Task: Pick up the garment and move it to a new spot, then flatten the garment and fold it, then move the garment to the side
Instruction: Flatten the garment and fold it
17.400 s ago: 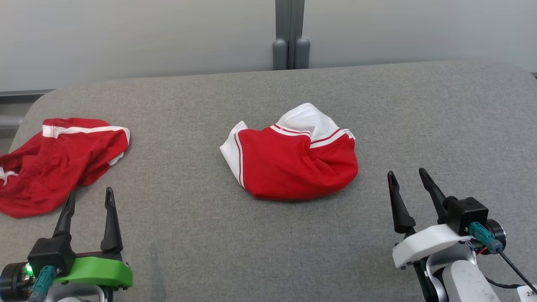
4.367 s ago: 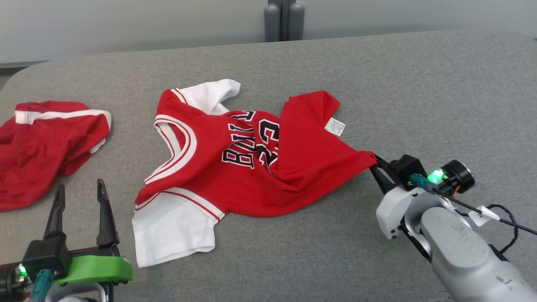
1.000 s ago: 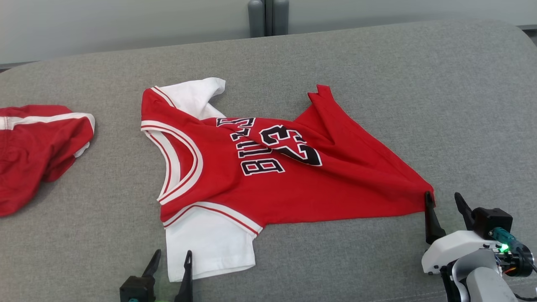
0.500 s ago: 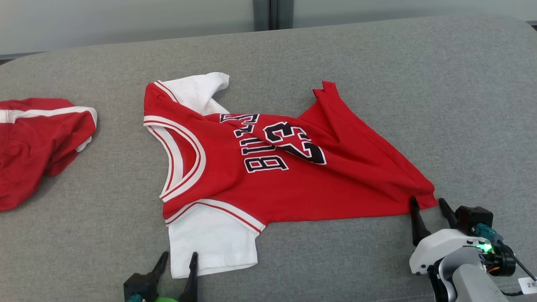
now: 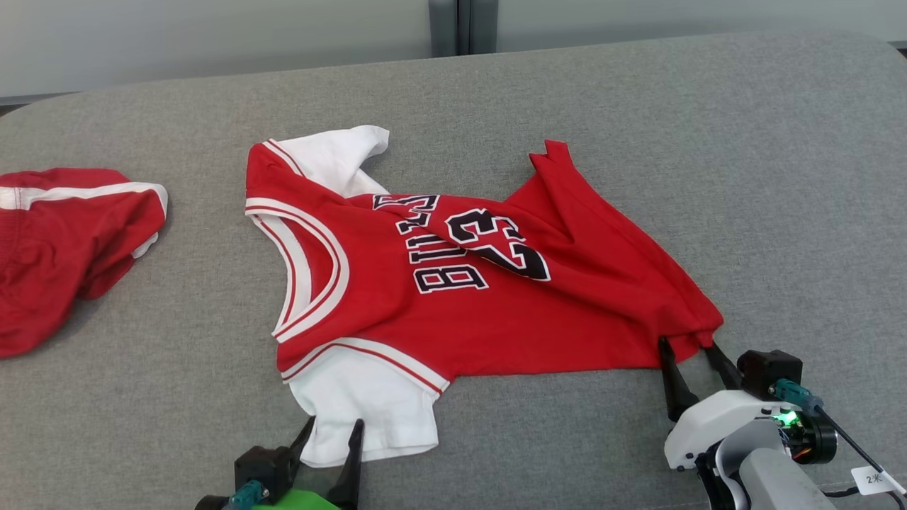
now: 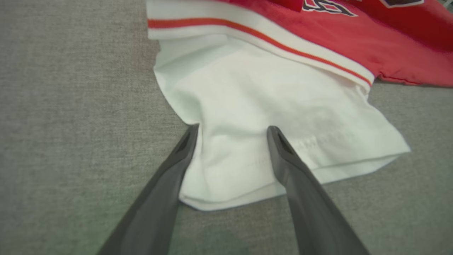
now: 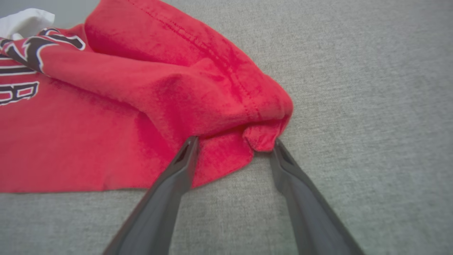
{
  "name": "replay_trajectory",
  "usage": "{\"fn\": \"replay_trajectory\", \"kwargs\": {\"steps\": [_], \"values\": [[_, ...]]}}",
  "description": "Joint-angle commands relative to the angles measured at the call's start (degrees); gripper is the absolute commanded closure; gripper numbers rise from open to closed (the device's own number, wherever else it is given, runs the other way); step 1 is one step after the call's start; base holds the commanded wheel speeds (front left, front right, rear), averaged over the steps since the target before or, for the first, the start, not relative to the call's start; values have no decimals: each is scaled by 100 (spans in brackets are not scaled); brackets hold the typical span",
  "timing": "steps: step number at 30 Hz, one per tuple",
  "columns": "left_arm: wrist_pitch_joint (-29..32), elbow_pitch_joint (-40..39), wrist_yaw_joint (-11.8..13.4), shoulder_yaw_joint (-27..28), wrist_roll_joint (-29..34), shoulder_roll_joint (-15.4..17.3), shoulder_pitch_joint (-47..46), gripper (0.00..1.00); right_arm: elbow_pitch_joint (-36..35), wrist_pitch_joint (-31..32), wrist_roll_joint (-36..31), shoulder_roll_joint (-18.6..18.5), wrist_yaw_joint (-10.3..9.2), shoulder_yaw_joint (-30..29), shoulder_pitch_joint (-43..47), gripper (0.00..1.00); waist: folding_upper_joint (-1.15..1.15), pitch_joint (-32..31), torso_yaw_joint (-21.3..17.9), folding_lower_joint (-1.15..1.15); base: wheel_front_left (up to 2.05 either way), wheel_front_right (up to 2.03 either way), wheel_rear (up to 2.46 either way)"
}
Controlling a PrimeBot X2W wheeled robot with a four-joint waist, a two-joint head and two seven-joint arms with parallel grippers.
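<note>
Both pairs of jaws stand spread, clasping nothing; the left gripper (image 5: 334, 423) straddles the near white sleeve (image 6: 276, 106) of the red jersey (image 5: 439, 297), crumpled mid-table (image 5: 779, 177); the right gripper (image 5: 686, 343) straddles its bunched near-right corner (image 7: 262, 117); another red garment (image 5: 64, 248) lies left.

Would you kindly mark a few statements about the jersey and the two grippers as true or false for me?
1. The left gripper and the right gripper are both open. True.
2. The left gripper's fingers straddle red cloth. False: they straddle the white sleeve; the right gripper is at the red hem corner.
3. The jersey is folded into a neat square. False: it lies spread out and creased.
4. A second red garment lies at the left of the grey surface. True.
</note>
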Motion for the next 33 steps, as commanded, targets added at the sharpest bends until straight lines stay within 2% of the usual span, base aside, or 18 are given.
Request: {"fn": "replay_trajectory", "kwargs": {"steps": [1, 2, 7, 15, 21, 27, 33], "values": [[181, 176, -99, -236, -83, -113, 3, 100, 77, 17, 68, 22, 4, 78, -4, 78, 0, -1, 1, 0, 0, 0, 0], [181, 183, -94, -278, -149, -107, -34, 100, 77, 17, 97, 19, 4, 100, -36, 100, 0, -1, 0, 0, 0, 0, 0], [132, -21, -66, -298, -509, 6, -245, 100, -197, 14, 184, -53, 2, 151, -114, 100, 0, -8, -16, 0, 0, 0, 0], [100, -995, -61, 266, -960, 81, -453, 100, -1119, 9, 139, -110, 2, 52, -95, 100, 0, 6, -38, 0, 0, 0, 0], [100, -1553, -62, 506, -1285, 255, -1006, 100, -1816, 9, 299, -124, 2, 127, -524, 100, 0, 187, -89, 0, 0, 0, 0], [156, -1309, -62, 489, -1560, 761, -2624, 100, -1628, 9, 568, -173, 2, 315, -1890, 100, 0, 692, -157, 0, 0, 0, 0], [569, -677, -62, 631, -1759, 1176, -5038, 100, -771, 9, 935, -84, 2, 418, -4067, 100, 0, 1525, -289, 0, 0, 0, 0]]}}
